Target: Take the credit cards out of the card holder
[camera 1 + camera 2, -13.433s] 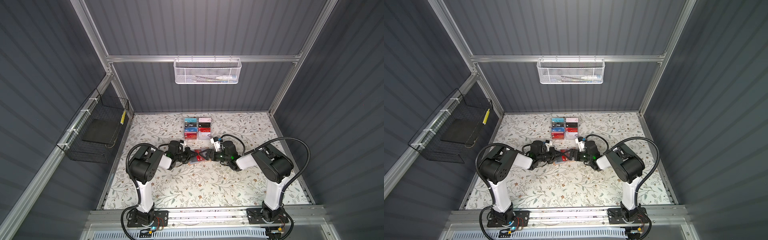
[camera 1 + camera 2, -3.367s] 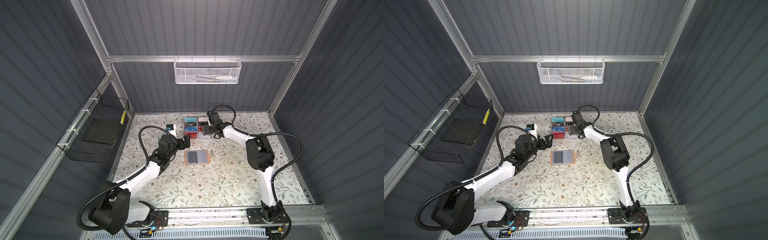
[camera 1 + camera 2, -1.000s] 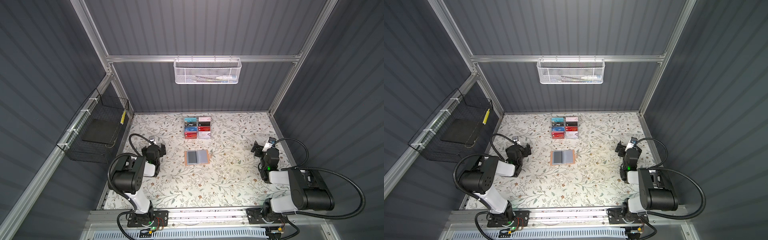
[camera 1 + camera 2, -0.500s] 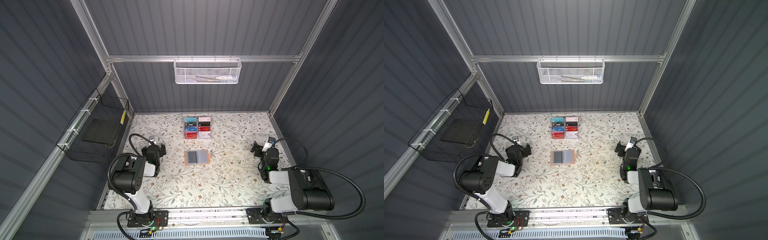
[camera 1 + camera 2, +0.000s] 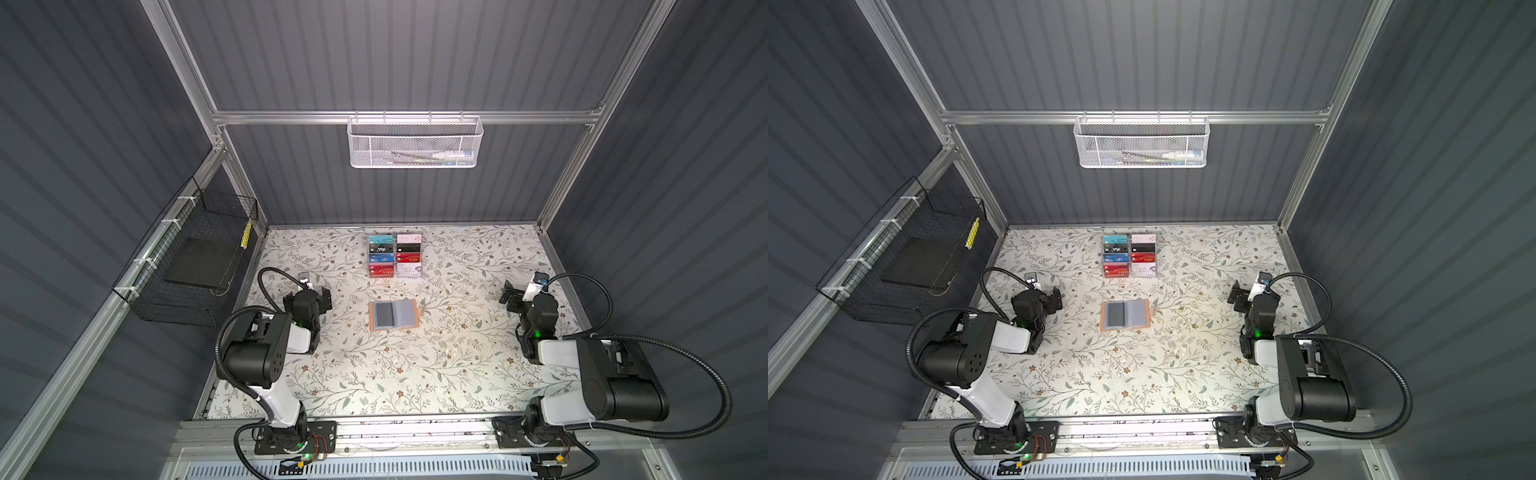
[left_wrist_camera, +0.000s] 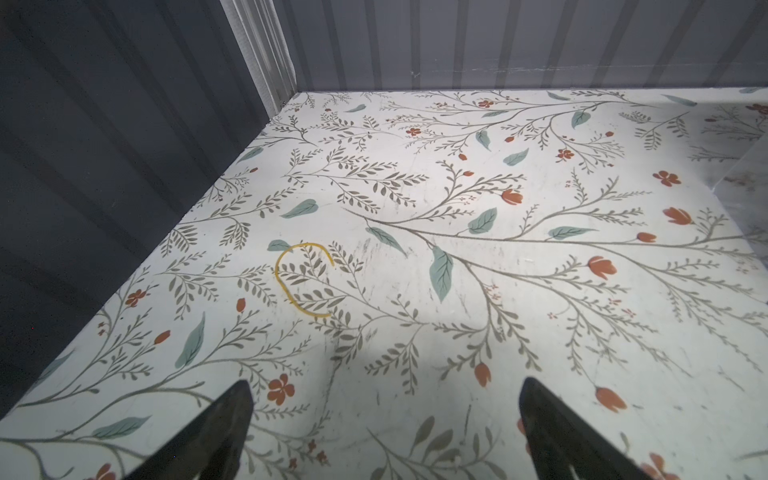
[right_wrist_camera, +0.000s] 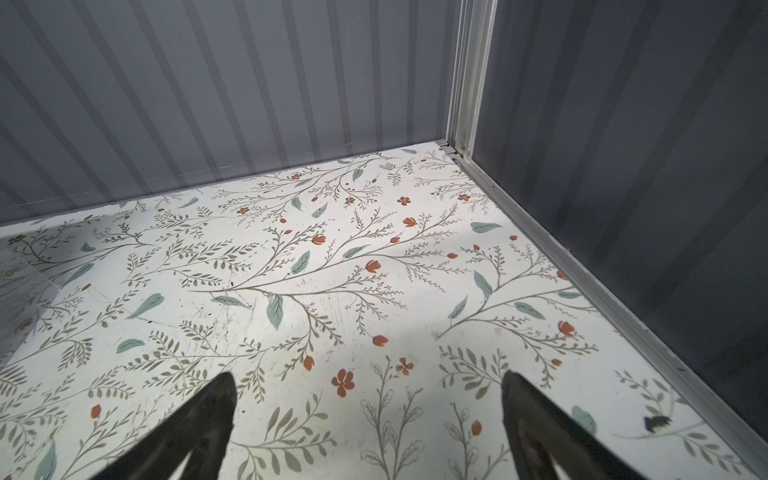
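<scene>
Card holder (image 5: 392, 315) lies open and flat at mid-frame on the desk (image 5: 457, 374), with a peach border showing round the grey sleeves. Its long axis runs left to right across the frame, and the fold runs top to bottom. The left page reads darker grey than the right. Whether a card sits in that sleeve cannot be told at this size.

Credit cards (image 5: 382, 259) in red, black, blue and teal stand in the clear acrylic rack (image 5: 422, 254). The rack is just above the holder in the frame and apart from it.

Left pincer (image 5: 323, 297) sits at the left of the frame and right pincer (image 5: 508, 296) at the right, both about level with the holder's upper edge. Both are released. The wrist views show each finger pair spread wide over bare floral desk with nothing between them: left pincer (image 6: 386, 395), right pincer (image 7: 368, 386). Both face the back wall, and the holder shows in neither wrist view.

Key relation: the holder lies to the right of the left pincer and to the left of the right one. The gap on the left side is plainly shorter in both top views, so the left arm is nearer.

Judgement: if a card remains, the left arm would have to swing toward frame centre. It would meet the darker page over the holder's short left edge, along the long axis. Which way the sleeve mouths open cannot be told. If the sleeves are empty, the task reads as done.
</scene>
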Robot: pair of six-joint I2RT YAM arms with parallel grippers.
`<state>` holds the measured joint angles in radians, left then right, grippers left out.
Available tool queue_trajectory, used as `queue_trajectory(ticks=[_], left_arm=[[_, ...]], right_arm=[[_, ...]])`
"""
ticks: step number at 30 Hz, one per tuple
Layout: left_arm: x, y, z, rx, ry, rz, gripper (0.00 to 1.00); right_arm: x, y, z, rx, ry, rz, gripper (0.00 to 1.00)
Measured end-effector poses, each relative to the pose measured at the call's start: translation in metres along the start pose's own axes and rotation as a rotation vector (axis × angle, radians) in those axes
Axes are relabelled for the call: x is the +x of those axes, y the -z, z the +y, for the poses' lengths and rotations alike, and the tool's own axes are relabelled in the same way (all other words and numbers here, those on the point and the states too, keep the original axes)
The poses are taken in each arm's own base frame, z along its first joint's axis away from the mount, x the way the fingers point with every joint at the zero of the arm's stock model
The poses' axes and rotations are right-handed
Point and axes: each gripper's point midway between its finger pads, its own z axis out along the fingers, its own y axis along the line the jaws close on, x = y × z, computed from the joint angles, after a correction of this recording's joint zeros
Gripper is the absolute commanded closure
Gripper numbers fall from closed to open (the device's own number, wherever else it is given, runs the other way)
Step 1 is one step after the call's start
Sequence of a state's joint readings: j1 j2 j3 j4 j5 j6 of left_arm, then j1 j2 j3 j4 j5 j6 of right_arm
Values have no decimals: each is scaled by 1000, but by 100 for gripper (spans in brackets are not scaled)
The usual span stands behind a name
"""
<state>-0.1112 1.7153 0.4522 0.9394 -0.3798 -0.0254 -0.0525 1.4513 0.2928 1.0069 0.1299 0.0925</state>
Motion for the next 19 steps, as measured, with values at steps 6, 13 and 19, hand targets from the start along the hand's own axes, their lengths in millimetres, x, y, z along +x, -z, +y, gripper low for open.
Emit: queue_trajectory(ticks=[6, 13, 19], left_arm=[[0, 0, 0, 0, 0, 0, 0], [0, 0, 0, 0, 0, 0, 0], [0, 0, 0, 0, 0, 0, 0]], right_arm=[[2, -1, 0, -2, 2, 13, 1], [3, -1, 1, -3, 2, 15, 1], [2, -1, 1, -3, 2, 15, 1]])
